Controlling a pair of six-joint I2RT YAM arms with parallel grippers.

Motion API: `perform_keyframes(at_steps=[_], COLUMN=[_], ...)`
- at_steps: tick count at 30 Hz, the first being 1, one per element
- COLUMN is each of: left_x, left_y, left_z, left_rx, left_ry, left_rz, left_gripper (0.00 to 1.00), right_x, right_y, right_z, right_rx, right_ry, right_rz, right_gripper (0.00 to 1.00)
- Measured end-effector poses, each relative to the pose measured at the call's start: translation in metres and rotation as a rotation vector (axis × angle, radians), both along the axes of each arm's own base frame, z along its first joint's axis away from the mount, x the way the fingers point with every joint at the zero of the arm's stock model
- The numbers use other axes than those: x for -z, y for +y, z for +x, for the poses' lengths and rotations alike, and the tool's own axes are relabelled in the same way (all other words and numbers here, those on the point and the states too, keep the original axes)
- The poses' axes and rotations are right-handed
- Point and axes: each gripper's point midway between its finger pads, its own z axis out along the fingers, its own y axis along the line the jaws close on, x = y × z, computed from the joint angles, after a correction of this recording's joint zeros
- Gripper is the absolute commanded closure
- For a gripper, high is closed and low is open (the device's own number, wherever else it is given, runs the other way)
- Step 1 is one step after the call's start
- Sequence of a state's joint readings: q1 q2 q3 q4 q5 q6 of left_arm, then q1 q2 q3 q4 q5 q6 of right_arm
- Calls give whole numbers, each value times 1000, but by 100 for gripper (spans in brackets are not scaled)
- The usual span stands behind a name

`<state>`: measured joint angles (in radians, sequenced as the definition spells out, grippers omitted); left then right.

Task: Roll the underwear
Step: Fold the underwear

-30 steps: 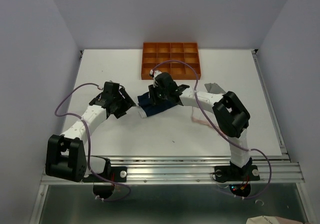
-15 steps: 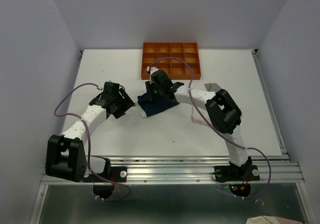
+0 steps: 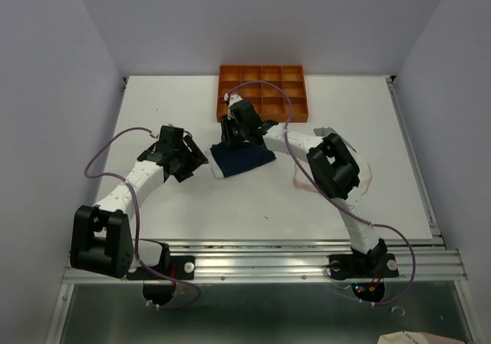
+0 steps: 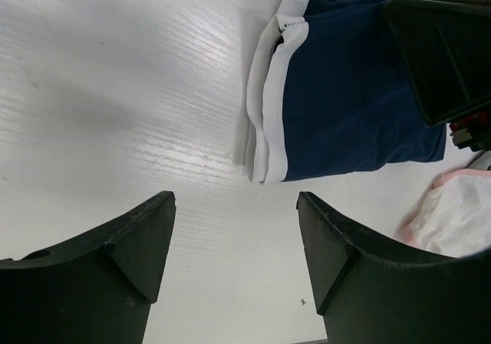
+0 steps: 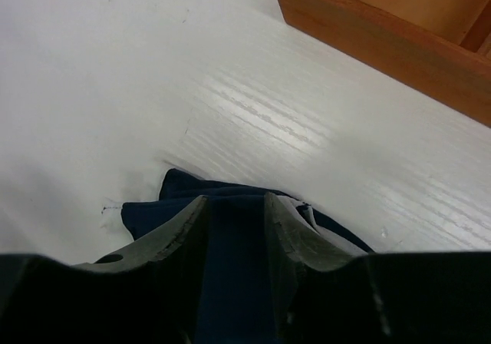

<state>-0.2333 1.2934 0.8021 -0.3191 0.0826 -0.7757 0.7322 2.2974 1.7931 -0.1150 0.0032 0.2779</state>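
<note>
Rolling the navy pair is the step in hand, by my reading. It lies folded near the middle of the surface, with its white band toward the left arm.

Right fingers: down on the far edge of the navy pair, standing narrowly apart with a ridge of navy cloth between them. I cannot tell whether they pinch it or only straddle it.

Left fingers: spread wide, holding nothing, hovering just beside the banded end.

To do it well, I think:
- take the whole far edge, not one layer, so the roll starts even
- turn it toward the near side in short, tight laps
- bring the left fingers onto the banded end to pin it, or the cloth will likely slide on the slick surface rather than curl

Pink pair: just beyond the navy pair's right end, apart from it. Grey pair: farther right, partly under the right arm.

Tray: orange, twelve cells, at the far edge. Every cell I can see holds nothing; the near-left cell is partly hidden by the right wrist.
</note>
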Motion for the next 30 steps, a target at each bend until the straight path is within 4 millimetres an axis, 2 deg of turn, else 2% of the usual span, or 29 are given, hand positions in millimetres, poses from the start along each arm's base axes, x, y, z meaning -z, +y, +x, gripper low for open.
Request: perform_keyframes(at_steps=[3, 6, 8, 10, 13, 16, 20, 22, 26, 30], left_x=[-2, -4, -5, -5, -5, -7, 0, 8, 36, 58], left_y=[-2, -5, -10, -16, -31, -48, -74, -82, -92, -96], left_z=[1, 5, 9, 13, 24, 40, 62, 67, 61, 48], left_rx=[7, 14, 22, 38, 69, 100, 146, 163, 200, 231], left_ry=[-8, -23, -37, -36, -42, -52, -53, -40, 29, 83], left_rz=[-10, -24, -34, -41, -52, -60, -61, -62, -58, -56], left_gripper=[25, 29, 38, 43, 53, 58, 62, 63, 63, 63], right_x=[-10, -32, -55, -75, -89, -74, -31, -18, 5, 30], right_y=[-5, -14, -27, -39, -58, -81, -119, -132, -150, -158], right_z=[0, -8, -19, -28, -40, -45, -44, -44, -41, -57], right_rx=[-5, -2, 9, 23, 52, 100, 185, 214, 261, 265], right_ry=[-4, -13, -19, -31, -32, 0, 93, 125, 176, 237], right_rz=[9, 31, 55, 85, 113, 99, 45, 30, 14, -11], right_gripper=[52, 52, 56, 62, 69, 73, 76, 77, 79, 80])
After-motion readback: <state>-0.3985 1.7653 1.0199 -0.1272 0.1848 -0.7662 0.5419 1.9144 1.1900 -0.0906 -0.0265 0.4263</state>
